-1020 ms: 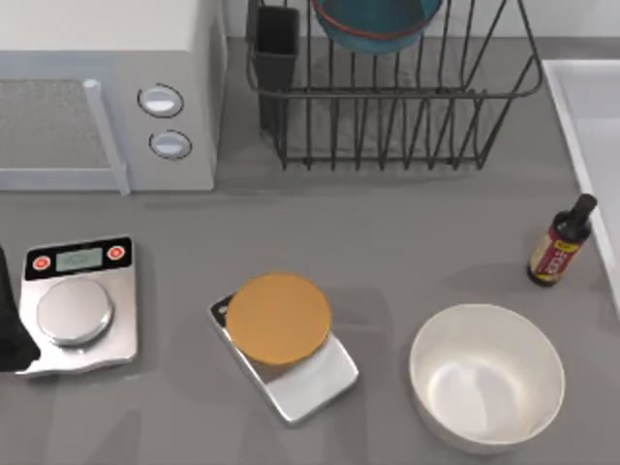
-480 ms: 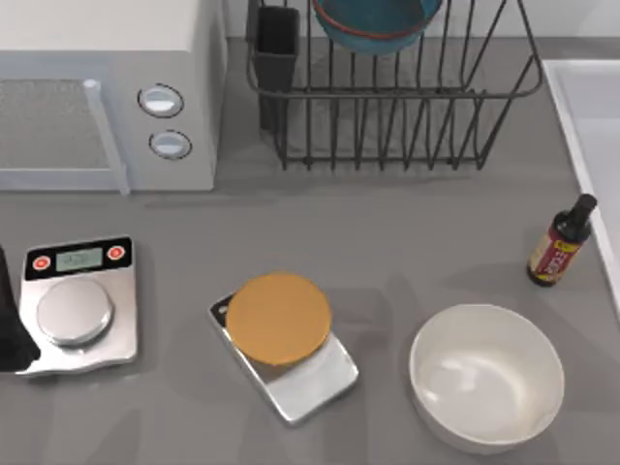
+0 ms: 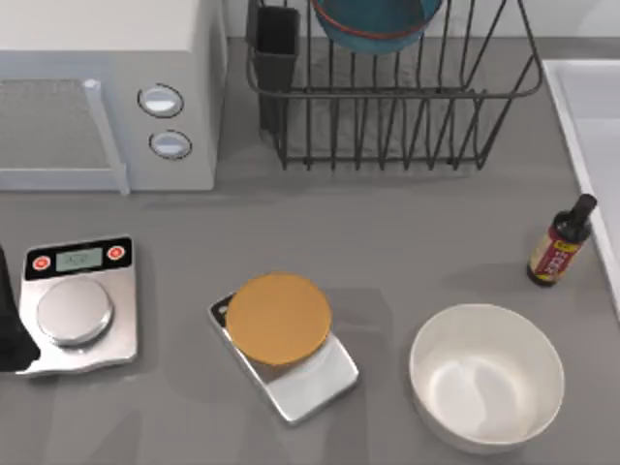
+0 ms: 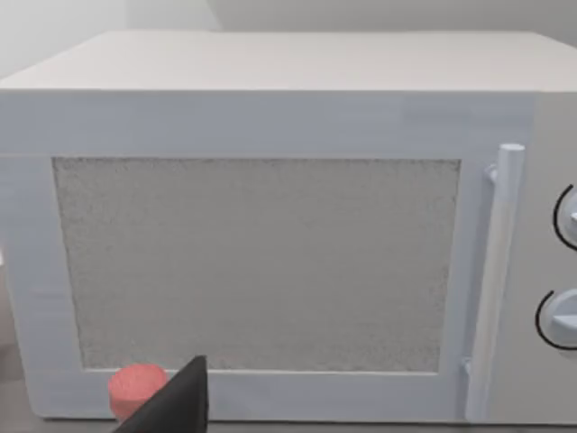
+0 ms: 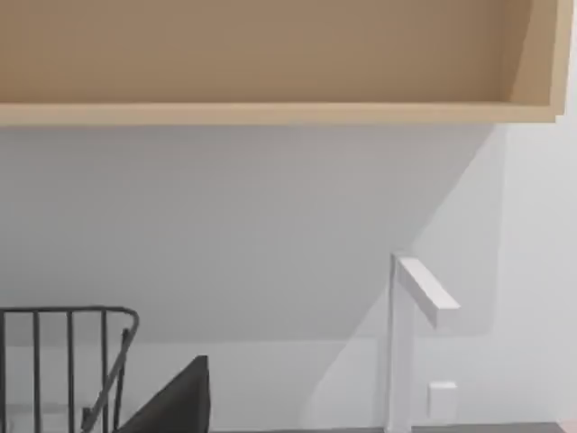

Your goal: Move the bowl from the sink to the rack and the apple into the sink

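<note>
Top view is showing, nearest, the large white bowl (image 3: 487, 378), a kitchen scale (image 3: 308, 380) carrying an orange disc (image 3: 279, 318), and a second digital scale (image 3: 77, 310) at the left. My left arm (image 3: 8, 329) is waiting beside it at the table's left edge. Behind them the small dark sauce bottle (image 3: 559, 244) is standing upright, just beside the sink (image 3: 572, 116) rim. Farthest, the teal-blue bowl (image 3: 373, 24) is sitting in the rack (image 3: 407, 126), so I judge that half finished.

In the left wrist view, the left claw (image 4: 171, 406) is pointing at the microwave (image 4: 270, 253), and a small red rounded thing, probably the apple (image 4: 137, 390), is lying at the foot of the microwave door. I cannot tell how wide this claw is standing, and it is holding nothing that I can see. The right claw (image 5: 176, 397) is hanging high near the rack; its opening I cannot tell either.

The danger is coming from the long way. The apple is lying well apart from the sink, across the whole table. Being glossy and round, it is likely to slip or roll against the door if pinched off-centre. A low carry is risking a knock to the bottle, which is tipping easily.
</note>
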You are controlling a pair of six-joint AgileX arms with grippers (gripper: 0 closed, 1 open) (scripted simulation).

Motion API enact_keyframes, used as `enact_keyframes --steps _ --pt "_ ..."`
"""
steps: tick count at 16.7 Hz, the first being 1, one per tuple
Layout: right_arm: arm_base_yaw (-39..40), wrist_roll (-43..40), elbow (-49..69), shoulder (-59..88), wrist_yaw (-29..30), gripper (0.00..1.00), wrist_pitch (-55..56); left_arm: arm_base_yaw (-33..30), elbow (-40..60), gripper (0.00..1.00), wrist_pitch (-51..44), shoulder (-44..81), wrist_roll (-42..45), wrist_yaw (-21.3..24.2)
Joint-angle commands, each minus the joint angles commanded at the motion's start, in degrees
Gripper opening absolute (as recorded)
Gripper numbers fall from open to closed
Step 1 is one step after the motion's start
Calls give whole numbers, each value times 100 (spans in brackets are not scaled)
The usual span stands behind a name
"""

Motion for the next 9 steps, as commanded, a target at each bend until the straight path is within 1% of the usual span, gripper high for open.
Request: enact_keyframes --steps 3,5,9 --pt "416 -56 -660 -1029 200 100 -956 0 0 100 0 0 0 0" --pt "600 -82 -972 -1454 270 100 -1365 0 0 100 0 0 0 0" --pt "687 -95 -1124 -1638 300 100 -1535 0 0 100 0 0 0 0"
